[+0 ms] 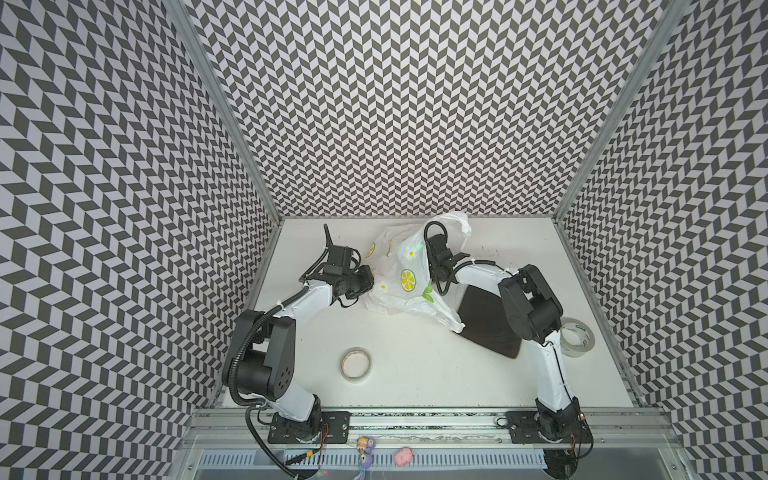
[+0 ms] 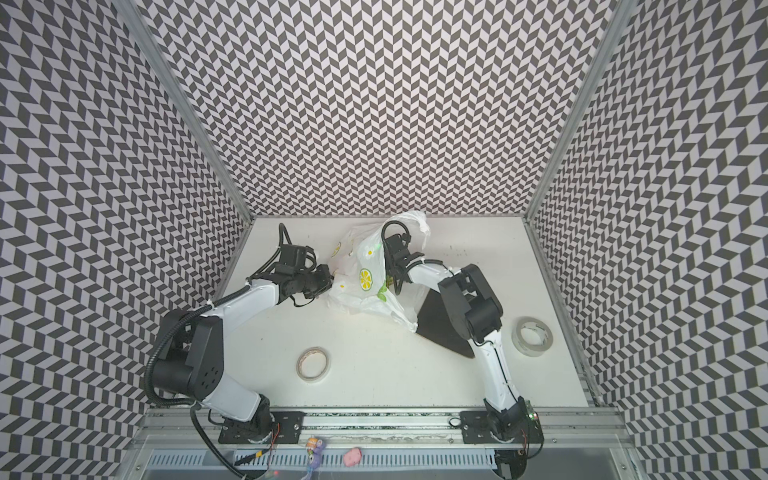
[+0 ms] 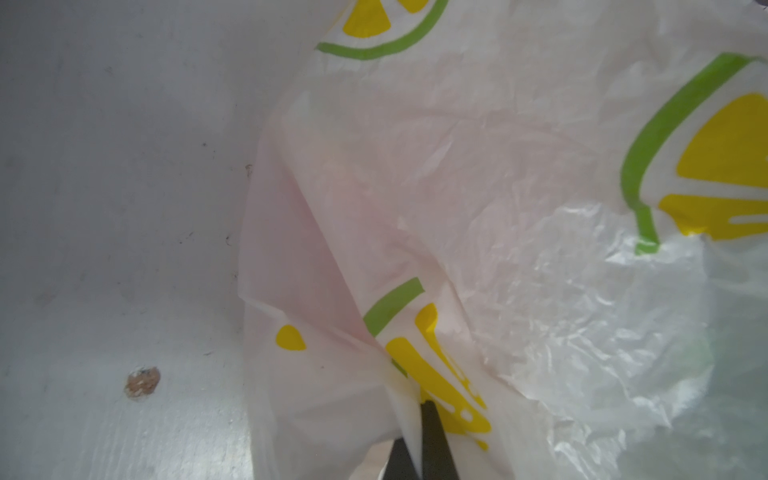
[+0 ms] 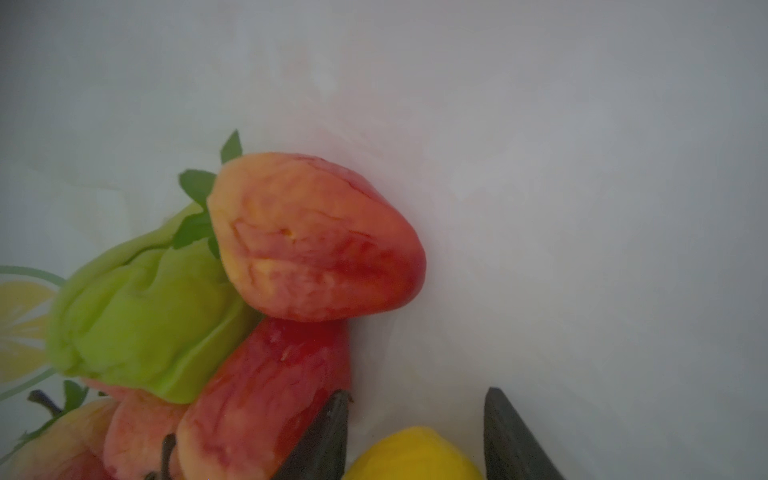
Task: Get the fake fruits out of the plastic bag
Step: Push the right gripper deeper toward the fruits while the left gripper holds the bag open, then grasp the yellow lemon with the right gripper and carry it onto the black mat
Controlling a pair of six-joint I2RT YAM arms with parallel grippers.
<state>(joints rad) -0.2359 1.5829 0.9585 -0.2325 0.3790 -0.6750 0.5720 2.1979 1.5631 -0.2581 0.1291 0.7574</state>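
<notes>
Though bag [image 1: 395, 301] hides overhead, right wrist shows fruits [image 4: 316, 237].

- The plastic bag [image 3: 478, 199] filled most of the view, thin, white and crinkled, with a faint pink cast on its folds.
- The left gripper [image 3: 417, 451] sat at the frame's edge, its two dark fingertips [image 3: 436, 440] pressed together on a raised fold of the bag.
- Lemon-slice prints [image 3: 723, 166] in yellow with green rims marked the film; one was creased right at the pinched fold, and others were cut off by the frame.
- A small yellow drop print [image 3: 290, 337] lay on the flap beside the fold.
- The white table [image 3: 104, 187] showed beside the bag, scuffed, with a brownish chip [image 3: 142, 381] in its surface.
</notes>
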